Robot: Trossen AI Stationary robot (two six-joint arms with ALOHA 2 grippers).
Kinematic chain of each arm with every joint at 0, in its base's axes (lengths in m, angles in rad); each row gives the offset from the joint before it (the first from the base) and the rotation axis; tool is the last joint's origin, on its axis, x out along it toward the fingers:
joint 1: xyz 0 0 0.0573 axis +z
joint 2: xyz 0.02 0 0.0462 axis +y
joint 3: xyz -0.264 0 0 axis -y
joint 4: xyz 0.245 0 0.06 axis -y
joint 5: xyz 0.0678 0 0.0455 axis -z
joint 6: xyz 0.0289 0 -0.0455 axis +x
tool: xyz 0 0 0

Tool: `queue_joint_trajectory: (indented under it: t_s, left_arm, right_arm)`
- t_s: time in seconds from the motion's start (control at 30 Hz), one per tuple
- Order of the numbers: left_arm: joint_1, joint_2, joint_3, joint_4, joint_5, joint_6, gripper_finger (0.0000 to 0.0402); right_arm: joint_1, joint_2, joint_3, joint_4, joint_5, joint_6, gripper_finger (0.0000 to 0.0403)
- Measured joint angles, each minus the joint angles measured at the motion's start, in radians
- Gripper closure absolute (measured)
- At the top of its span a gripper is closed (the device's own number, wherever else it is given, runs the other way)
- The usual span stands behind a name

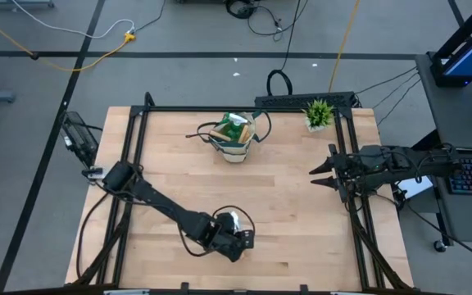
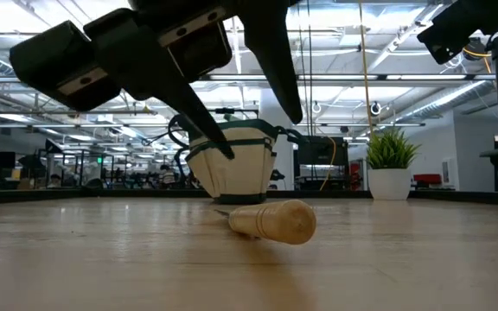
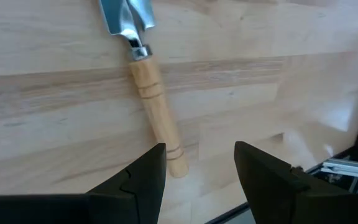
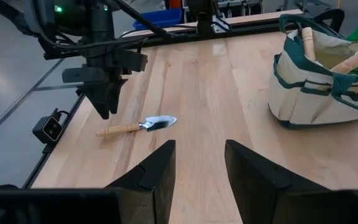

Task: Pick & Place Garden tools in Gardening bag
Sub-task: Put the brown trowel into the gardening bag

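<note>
The left gripper hangs with its 2 fingers spread and empty just above the wooden handle of a silver trowel, which lies flat on the table near the front edge. The gardening bag stands upright well apart near the back, with wooden handles poking from its top. The right gripper waits at the table's right edge, jaws parted and holding nothing.

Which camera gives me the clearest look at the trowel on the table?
The left wrist view: trowel fills it, handle and blade neck visible. Right wrist view shows it whole but small; low view only its handle end; high view hides it under the left gripper.
</note>
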State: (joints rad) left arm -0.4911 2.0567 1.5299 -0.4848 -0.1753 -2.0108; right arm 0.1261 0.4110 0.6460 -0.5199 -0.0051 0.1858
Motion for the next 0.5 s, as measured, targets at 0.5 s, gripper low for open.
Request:
queue_joint_trajectory:
  t_s: [0.5]
  left_arm:
    - [0.026, 0.033, 0.001, -0.033, 0.043, 0.012, 0.0206]
  right_arm:
    - [0.0, 0.0, 0.0, 0.0, 0.0, -0.019, 0.0273]
